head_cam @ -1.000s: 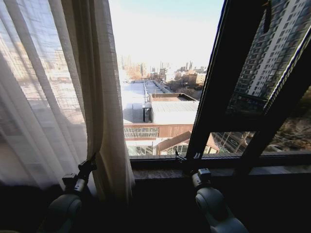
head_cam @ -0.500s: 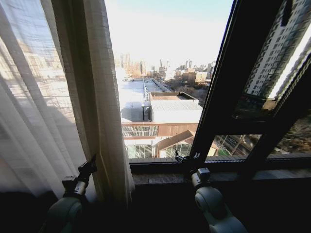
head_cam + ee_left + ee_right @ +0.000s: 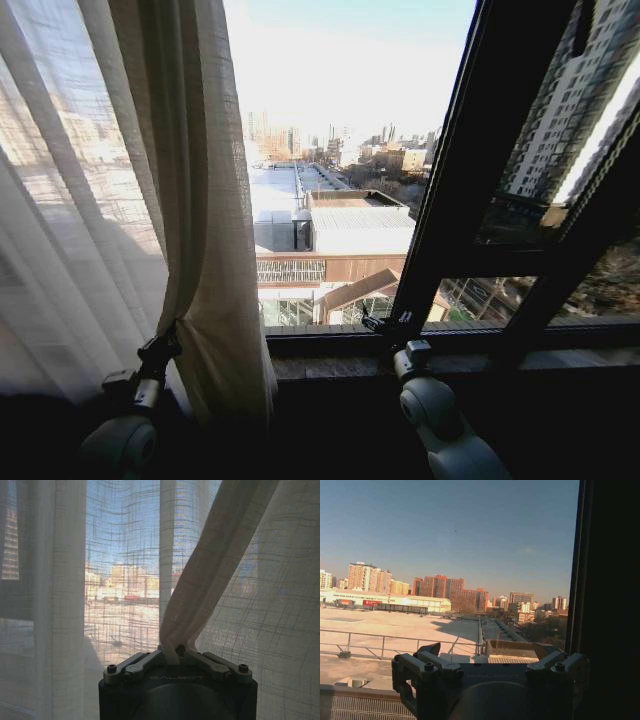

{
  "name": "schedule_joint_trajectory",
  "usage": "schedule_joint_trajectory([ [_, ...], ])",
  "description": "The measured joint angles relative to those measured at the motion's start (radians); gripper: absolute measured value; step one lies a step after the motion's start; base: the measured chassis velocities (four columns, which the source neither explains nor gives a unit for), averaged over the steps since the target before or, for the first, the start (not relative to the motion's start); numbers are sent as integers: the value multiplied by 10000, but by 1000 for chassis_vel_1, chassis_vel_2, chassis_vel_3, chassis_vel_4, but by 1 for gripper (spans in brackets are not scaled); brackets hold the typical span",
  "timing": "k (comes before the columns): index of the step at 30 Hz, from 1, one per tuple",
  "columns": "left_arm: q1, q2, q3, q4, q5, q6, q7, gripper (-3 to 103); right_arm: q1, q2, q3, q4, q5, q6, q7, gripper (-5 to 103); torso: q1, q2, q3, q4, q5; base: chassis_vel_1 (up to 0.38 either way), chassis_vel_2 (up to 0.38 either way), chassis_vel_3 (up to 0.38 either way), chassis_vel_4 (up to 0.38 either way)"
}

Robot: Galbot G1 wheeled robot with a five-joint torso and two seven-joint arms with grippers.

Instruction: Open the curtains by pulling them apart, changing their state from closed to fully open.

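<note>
Curtains (image 3: 120,200) gathered left, fold pinched in left end effector (image 3: 177,652)

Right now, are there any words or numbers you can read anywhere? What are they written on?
"GALBOT": faint raised letters on the dark body of the left hand, just under the fingers pinching the curtains.
A red sign on a long low building far outside: too small to read.
The right hand has a faint mark on its body too, too dim to read.
Nothing else has writing.
</note>
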Motion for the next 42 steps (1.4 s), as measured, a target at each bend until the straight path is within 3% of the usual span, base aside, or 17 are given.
schedule_joint_trajectory([
  [4, -51, -82, -838, 354, -92, 134, -278, 0, 29, -52, -9, 2, 42, -6, -6, 100, 1, 0, 0, 0, 0, 0, 0, 0, 0],
  [7, -69, -310, -1546, 498, -246, 555, -1186, 0, 12, -46, -75, -46, 43, -6, -21, 100, 1, 1, 0, -1, 2, 0, 0, 0, 0],
  [9, -79, -340, -1643, 521, -266, 640, -1376, 0, 7, -41, -83, -46, 42, -6, -23, 100, 1, 0, 0, -1, 2, 0, 0, 0, 0],
  [11, -163, -382, -1986, 682, -290, 939, -2239, 0, -7, -13, -128, -54, 40, -6, -30, 100, 0, 0, 0, -1, 5, 0, 0, 0, 0],
  [16, -103, -259, -2036, 644, -307, 1133, -2463, 0, 16, 5, -177, -94, 37, -3, -38, 100, 1, 0, 1, 0, -3, 0, 0, 0, 0],
  [17, -17, -227, -2005, 486, -339, 1141, -2133, -3, 38, 12, -198, -113, 37, 0, -40, 100, 2, -1, 1, 1, -4, 0, 0, 0, 0],
  [20, 494, -316, -1726, -337, -342, 1028, 15, 13, 52, 11, -159, -117, 39, 2, -46, 100, 2, -1, 1, 4, 0, 0, 0, 0, 0],
  [22, 570, -338, -1597, -467, -321, 988, 295, 13, 34, 7, -118, -104, 40, 2, -46, 100, 2, -1, 1, 4, 0, 0, 0, 0, 0],
  [24, 857, -480, -1071, -968, -200, 930, 1090, 24, -45, -3, 49, -76, 40, 3, -36, 100, 2, -1, 1, -6, 0, 0, 0, 0, 0],
  [28, 1067, -577, -721, -1337, -109, 1154, 1767, 40, -32, 30, 30, -116, 41, 5, -33, 100, 1, 0, 0, 2, 2, 0, 0, 0, 0],
  [32, 793, -229, -359, -1128, -68, 1290, 1872, 56, -23, 76, -67, -176, 37, 7, -34, 100, 1, -1, 0, 0, 2, 0, 0, 0, 0],
  [36, 423, 311, -16, -540, -88, 1291, 1781, 61, -22, 67, -95, -219, 33, 8, -34, 100, 1, -1, 1, -1, 1, 0, 0, 0, 0],
  [38, 6, 847, 368, 133, -201, 1188, 1725, 78, -24, 28, -99, -255, 33, 10, -33, 100, 2, -2, 1, -2, -2, 0, 0, 0, 0],
  [42, -393, 1333, 798, 615, -474, 1082, 1733, 89, -25, -14, -99, -265, 37, 13, -33, 100, 2, -1, 1, -1, -1, 0, 0, 0, 0],
])
